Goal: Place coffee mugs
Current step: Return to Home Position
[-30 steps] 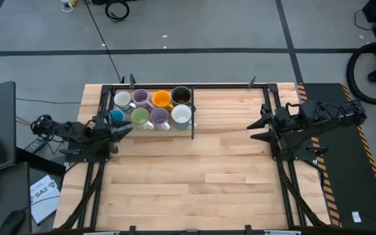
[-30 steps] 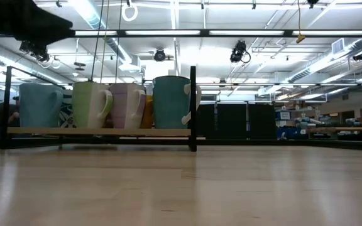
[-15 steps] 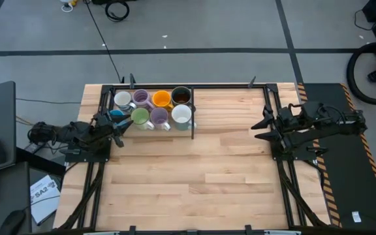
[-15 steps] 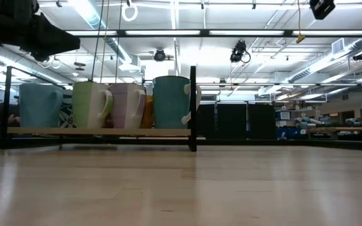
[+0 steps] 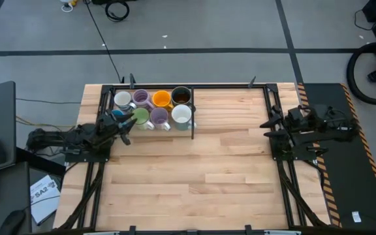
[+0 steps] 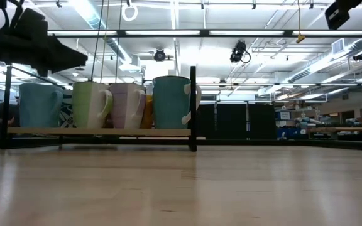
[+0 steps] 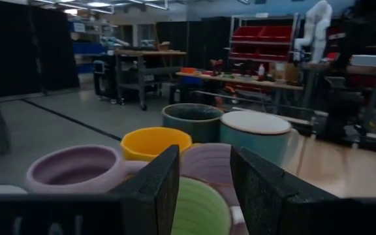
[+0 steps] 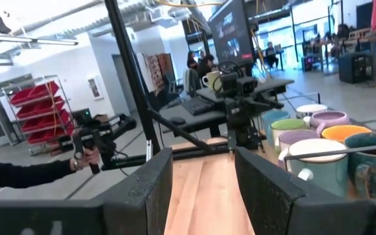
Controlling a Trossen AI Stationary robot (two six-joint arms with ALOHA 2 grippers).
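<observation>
Eight mugs stand upright in two rows in a black-framed rack (image 5: pixel 192 111) at the table's far left. The back row is patterned white (image 5: pixel 122 99), purple (image 5: pixel 141 98), orange (image 5: pixel 161 98) and dark grey (image 5: pixel 181 96). The front row is blue (image 5: pixel 116 115), green (image 5: pixel 141 117), purple (image 5: pixel 159 117) and white (image 5: pixel 181 115). My left gripper (image 5: pixel 128 121) is open and hovers above the front row. In its wrist view its fingers (image 7: pixel 204 160) frame the green mug (image 7: pixel 198 209). My right gripper (image 5: pixel 264 126) is open and empty near the table's right edge.
The rack's wooden shelf (image 6: pixel 99 131) sits slightly above the tabletop between black posts (image 6: pixel 193 107). Bare wooden table (image 5: pixel 201 170) stretches from the rack toward the near and right edges. Black arm frames run along both side edges. People and workbenches show in the room beyond.
My left gripper has come down and moved toward the front row of mugs. My right gripper has pulled back toward the table's right edge. The mugs have stayed put.
</observation>
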